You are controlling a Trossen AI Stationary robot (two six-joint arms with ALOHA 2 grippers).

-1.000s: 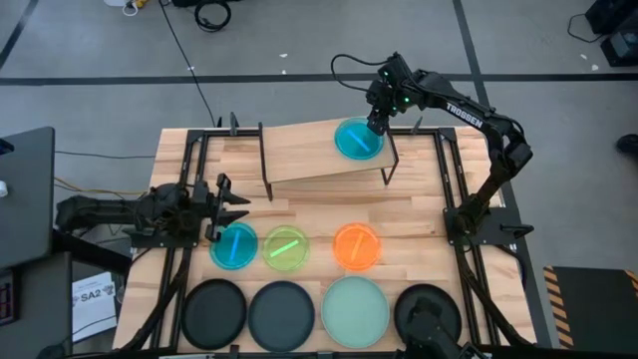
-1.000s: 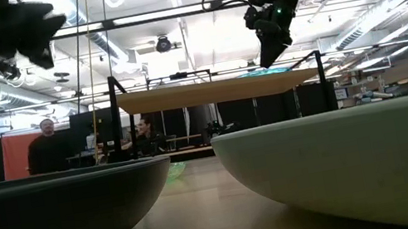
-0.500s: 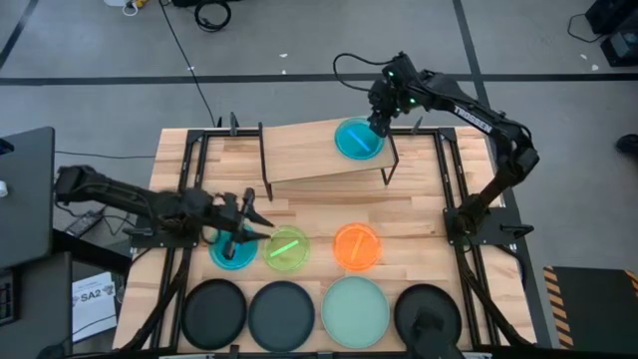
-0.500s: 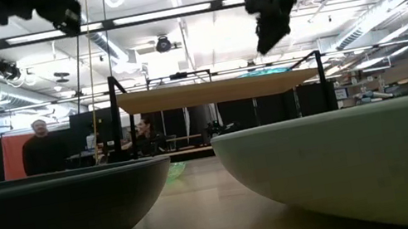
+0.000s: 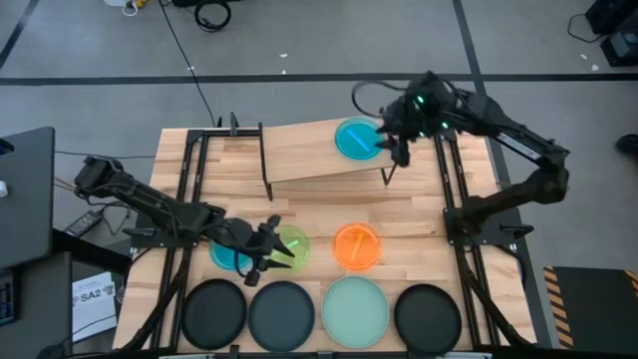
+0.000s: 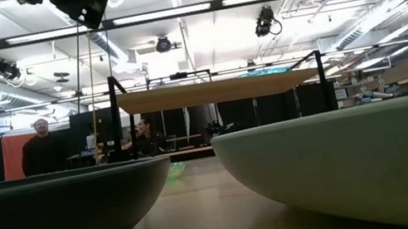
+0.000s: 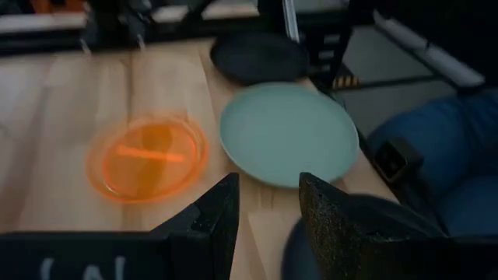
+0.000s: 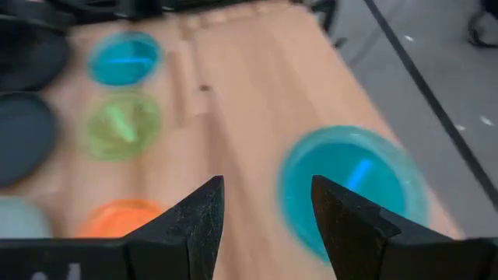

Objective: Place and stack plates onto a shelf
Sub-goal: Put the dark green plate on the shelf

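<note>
**Both grippers empty; one blue plate on the shelf**

The right gripper hangs above the shelf, at about 3 o'clock from the blue plate lying there. Its fingers stand spread with clear space between them, holding and touching nothing. The left gripper is out over the table, above the green plate, fingers likewise apart and empty.

A second ago the right gripper sat at the blue plate's 1 o'clock edge, down close to it; it has since risen and swung off toward 3 o'clock, leaving the plate flat on the shelf's right half. The left arm was folded back at the table's 9 o'clock edge; it has stretched across, passing over the second blue plate, which it now partly covers in the high view.

On the table, the small plates lie in a row: blue, green, then the orange plate, each apart from its neighbour. Nearer 6 o'clock runs a row of large plates: two dark plates, the mint plate and a third dark one.

In the low view the rims of a dark plate and the mint plate fill the foreground, with the shelf beyond them. People stand in the room behind.
</note>
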